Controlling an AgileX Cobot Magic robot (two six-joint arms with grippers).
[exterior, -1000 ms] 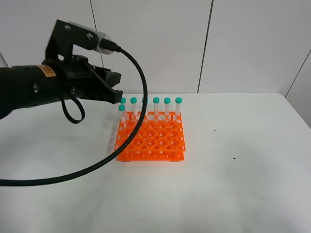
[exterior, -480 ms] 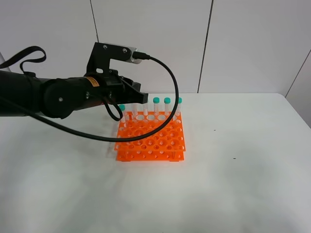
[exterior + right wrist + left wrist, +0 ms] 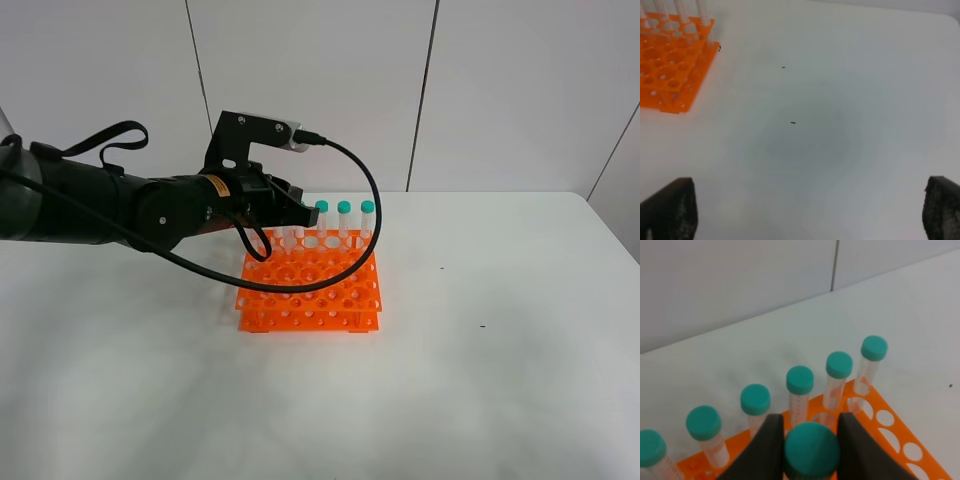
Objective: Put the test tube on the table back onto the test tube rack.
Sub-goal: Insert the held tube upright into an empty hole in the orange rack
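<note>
White bench (image 3: 500,350) carries the orange rack (image 3: 310,297) toward its far edge, where the left tool (image 3: 291,214) grips the tube (image 3: 811,451) by its cap over the back rows, seating and release left; right tool (image 3: 805,210) gapes wide, empty.

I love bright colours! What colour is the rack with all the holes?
The test tube rack is bright orange all over. It shows best in the exterior high view.

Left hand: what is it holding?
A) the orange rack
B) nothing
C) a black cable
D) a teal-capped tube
D: the left wrist view shows the left hand shut on a tube at its teal cap, above the rack.
</note>
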